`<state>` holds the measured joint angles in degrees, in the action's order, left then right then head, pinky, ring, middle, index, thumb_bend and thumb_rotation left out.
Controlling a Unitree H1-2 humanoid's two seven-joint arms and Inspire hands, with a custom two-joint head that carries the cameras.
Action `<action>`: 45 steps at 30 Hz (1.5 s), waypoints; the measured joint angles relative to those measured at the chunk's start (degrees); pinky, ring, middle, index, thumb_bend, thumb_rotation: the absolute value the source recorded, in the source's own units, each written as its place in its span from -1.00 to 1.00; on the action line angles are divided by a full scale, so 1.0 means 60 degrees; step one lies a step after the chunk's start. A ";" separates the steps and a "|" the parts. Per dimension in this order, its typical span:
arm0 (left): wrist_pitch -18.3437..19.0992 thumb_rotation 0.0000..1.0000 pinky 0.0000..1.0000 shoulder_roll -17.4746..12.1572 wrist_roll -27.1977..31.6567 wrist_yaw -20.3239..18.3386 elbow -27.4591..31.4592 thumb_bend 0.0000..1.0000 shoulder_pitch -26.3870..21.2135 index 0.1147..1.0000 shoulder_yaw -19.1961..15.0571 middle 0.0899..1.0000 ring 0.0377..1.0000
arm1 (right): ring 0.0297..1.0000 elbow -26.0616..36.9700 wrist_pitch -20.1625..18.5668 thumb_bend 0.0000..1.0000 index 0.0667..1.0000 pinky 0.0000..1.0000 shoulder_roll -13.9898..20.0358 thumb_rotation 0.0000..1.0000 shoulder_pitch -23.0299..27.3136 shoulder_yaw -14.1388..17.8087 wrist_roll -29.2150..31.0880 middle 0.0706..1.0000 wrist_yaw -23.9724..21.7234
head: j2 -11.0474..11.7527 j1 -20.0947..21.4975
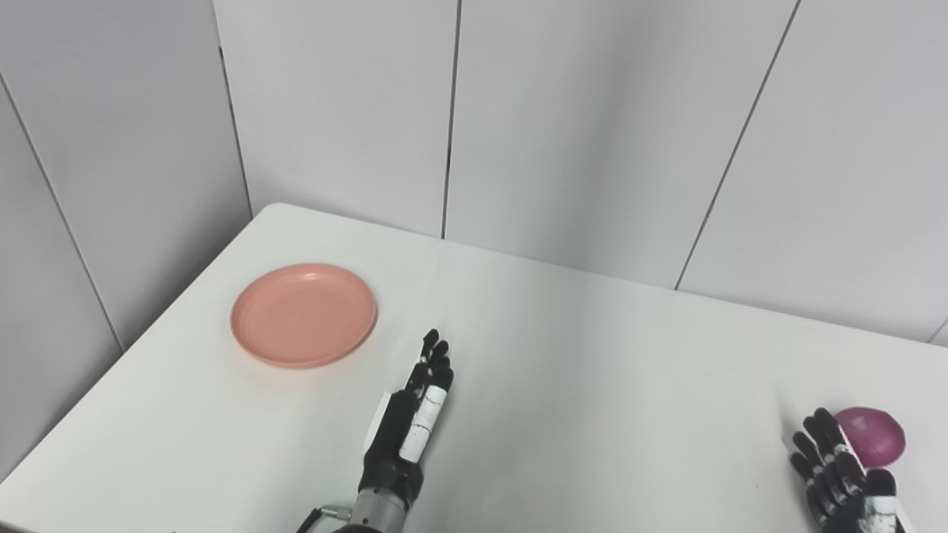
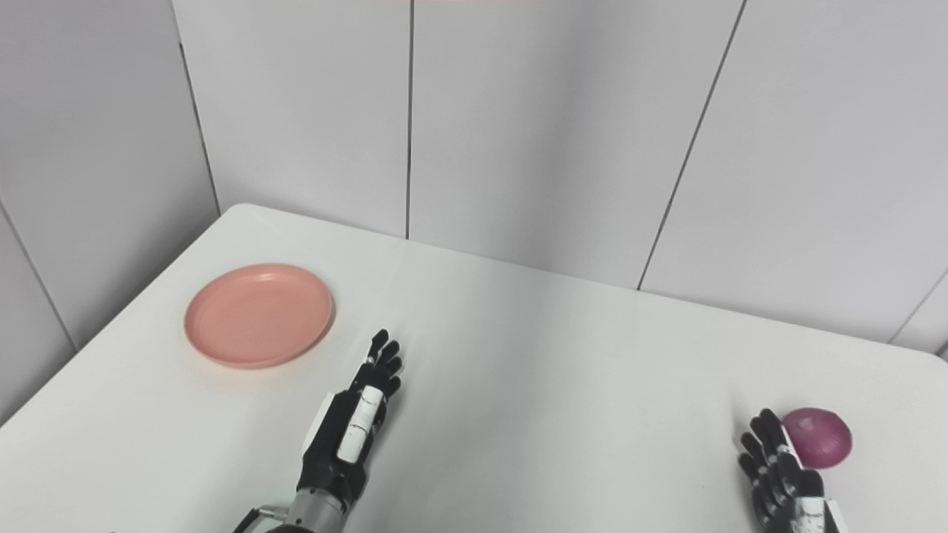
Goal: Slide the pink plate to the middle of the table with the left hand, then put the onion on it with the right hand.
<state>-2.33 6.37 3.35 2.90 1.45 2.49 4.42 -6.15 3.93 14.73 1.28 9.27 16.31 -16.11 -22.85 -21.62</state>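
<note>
The pink plate (image 1: 304,314) sits flat on the white table (image 1: 578,370), close to the table's far left corner. Nothing is on the plate.

The left hand (image 1: 411,422) is near the plate, on the side closer to the robot and a bit to the right of it. It does not touch the plate. Its fingers (image 1: 435,352) are straight and close together, pointing away from the robot, and it holds nothing. The hand is turned on its edge, low over the table.

The red onion (image 1: 872,435) is far from the plate, way over on the other side of the table, near the right edge. It rests on the table.

The right hand (image 1: 840,470) is just beside the onion, on the side toward the plate. Its fingers (image 2: 766,444) are spread and a bit bent, and they are not wrapped around the onion. I cannot tell if a finger touches the onion. The hand holds nothing.
</note>
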 measured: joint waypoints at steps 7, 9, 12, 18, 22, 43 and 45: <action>-0.0001 0.71 1.00 0.0068 0.0064 -0.0047 -0.0032 0.62 -0.0027 1.00 -0.0065 1.00 1.00 | 1.00 0.0022 0.0000 0.52 1.00 1.00 -0.0035 1.00 -0.0003 0.0031 -0.0171 1.00 0.0194 | 0.0029 -0.0029; 0.0033 0.70 1.00 0.0071 0.0158 -0.0102 -0.0003 0.68 -0.0025 1.00 -0.0091 1.00 1.00 | 1.00 0.0021 0.0000 0.50 1.00 1.00 -0.0036 1.00 -0.0002 0.0031 -0.0193 1.00 0.0194 | 0.0029 -0.0029; 0.0279 0.69 1.00 0.0066 0.0513 -0.0270 0.0280 0.75 0.0070 1.00 -0.0113 0.94 0.96 | 1.00 0.0019 0.0002 0.49 1.00 1.00 -0.0047 1.00 0.0026 0.0026 -0.0206 1.00 0.0195 | 0.0073 -0.0073; 0.1250 0.69 0.94 -0.0006 0.0919 -0.0474 0.1146 0.78 0.0171 1.00 -0.0237 0.85 0.84 | 1.00 -0.0032 0.0014 0.53 1.00 1.00 -0.0050 1.00 0.0072 0.0030 -0.0217 1.00 0.0192 | 0.0088 -0.0073; 0.2073 0.69 0.82 -0.0641 0.1099 -0.0782 0.2031 0.82 -0.0424 1.00 -0.0408 0.80 0.71 | 0.98 -0.0030 0.0014 0.53 1.00 1.00 -0.0054 1.00 0.0061 0.0036 -0.0276 0.99 0.0201 | 0.0102 0.0000; 0.2778 0.67 0.68 -0.4086 0.1680 -0.2027 -0.0008 0.98 -0.4985 0.73 -0.2053 0.82 0.78 | 0.92 0.0167 0.0016 0.74 0.98 1.00 -0.0097 1.00 -0.0024 0.0040 -0.0352 0.93 0.0279 | -0.0029 0.0132; 0.2695 0.66 0.67 -0.4303 0.1669 -0.2031 -0.0545 0.97 -0.5303 0.74 -0.2196 0.82 0.78 | 0.91 0.0166 0.0016 0.74 0.97 1.00 -0.0096 1.00 -0.0026 0.0040 -0.0352 0.92 0.0280 | -0.0029 0.0117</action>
<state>13.84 -19.45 13.37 -9.29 -1.81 -29.33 -8.76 -5.15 4.03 14.16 1.13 9.51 14.20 -14.43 -23.03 -20.92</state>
